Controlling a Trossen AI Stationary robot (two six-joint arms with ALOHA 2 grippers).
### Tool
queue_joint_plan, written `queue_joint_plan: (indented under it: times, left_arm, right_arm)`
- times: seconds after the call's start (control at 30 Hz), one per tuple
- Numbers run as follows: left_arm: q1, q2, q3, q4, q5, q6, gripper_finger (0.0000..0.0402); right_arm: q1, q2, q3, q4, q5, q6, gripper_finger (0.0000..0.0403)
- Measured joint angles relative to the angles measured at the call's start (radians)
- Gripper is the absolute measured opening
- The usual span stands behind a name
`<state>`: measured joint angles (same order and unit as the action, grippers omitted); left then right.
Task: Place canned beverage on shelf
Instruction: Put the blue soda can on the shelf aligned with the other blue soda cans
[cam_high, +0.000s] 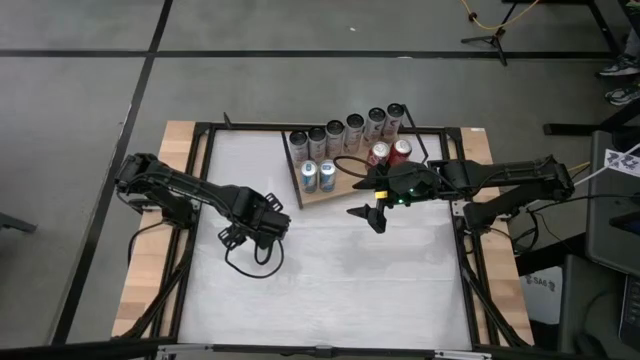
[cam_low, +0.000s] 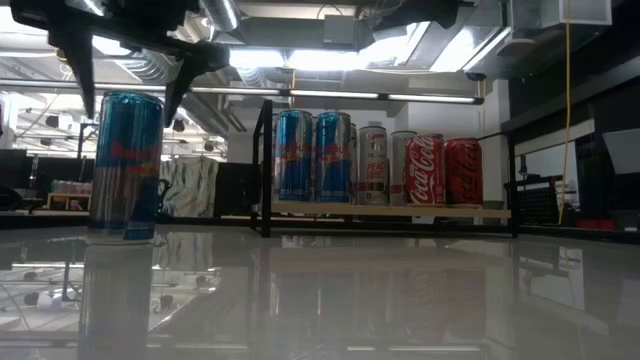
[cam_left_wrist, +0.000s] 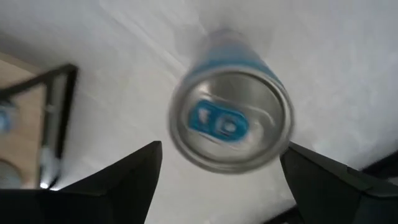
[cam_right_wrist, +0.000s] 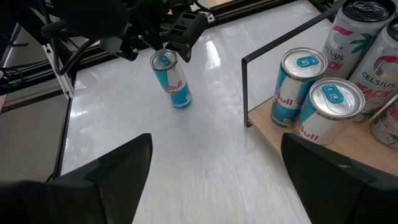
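A white table (cam_high: 330, 270) seen from above, with two dark robot arms reaching in from the sides. At about one o'clock from the table's middle lies the shelf (cam_high: 335, 193), a light wooden board in a thin black wire frame. It holds ten upright cans: a back row of six silver-topped cans (cam_high: 345, 128), two blue Red Bull cans (cam_right_wrist: 311, 99) at the front near the frame's open corner, and two red cola cans (cam_low: 445, 172) at the other end. All tops look sealed.

A single blue can (cam_right_wrist: 172, 78), the beverage to be placed, stands upright on the bare table at about nine o'clock from centre, well apart from the shelf. The left gripper (cam_right_wrist: 155, 43) hangs directly above it, fingers (cam_left_wrist: 124, 180) spread wide to either side of the can's lid and not touching it.

The right gripper (cam_high: 372, 213) hovers over the table just in front of the shelf, near centre, its fingers apart and holding nothing.
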<state>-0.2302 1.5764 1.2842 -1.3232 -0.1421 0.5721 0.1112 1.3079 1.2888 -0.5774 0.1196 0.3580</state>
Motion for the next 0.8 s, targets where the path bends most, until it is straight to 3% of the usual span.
queue_joint_plan:
  times: [0.2, 0.43, 0.8]
  left_arm:
    - [-0.014, -0.038, 0.000, -0.055, 0.005, -0.091, 0.0318]
    - [-0.049, -0.163, 0.000, -0.058, 0.006, -0.314, 0.0318]
    - [-0.159, -0.341, 0.000, -0.061, 0.011, -0.989, 0.0318]
  right_arm:
    - [0.000, 0.000, 0.000, 0.025, 0.000, 0.000, 0.0347]
    - [0.000, 0.060, 0.000, 0.246, -0.063, -0.009, 0.0347]
    - [0.001, 0.224, 0.000, 0.510, -0.140, -0.079, 0.0347]
